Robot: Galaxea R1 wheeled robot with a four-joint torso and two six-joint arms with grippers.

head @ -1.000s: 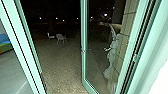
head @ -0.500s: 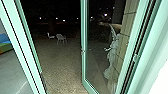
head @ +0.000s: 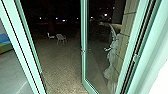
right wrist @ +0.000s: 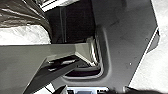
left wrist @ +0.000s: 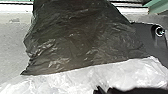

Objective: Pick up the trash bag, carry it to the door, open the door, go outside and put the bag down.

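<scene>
Left gripper and right gripper: state unread; whether either is spread, pressed together or pinching something, I cannot tell. Trash bag [left wrist: 82, 37], 1: dark, creased film, near the robot, with a whitish crinkled sheet [left wrist: 120, 72] along its edge. Judged handling: soft, limp, somewhat slippery, likely light for its bulk, film apt to tear on a snag; best taken by a gathered neck or thick fold, clear of the flat sides. Door [head: 84, 67], 1: glazed, green-framed, standing open, its free edge mid-passage. Obstacles: that edge and the left door post [head: 18, 47], either of which might catch a swinging bag. Beyond: paved yard [head: 60, 65]; pale chair [head: 60, 38], far; pale statue [head: 112, 60], right, behind glass.
</scene>
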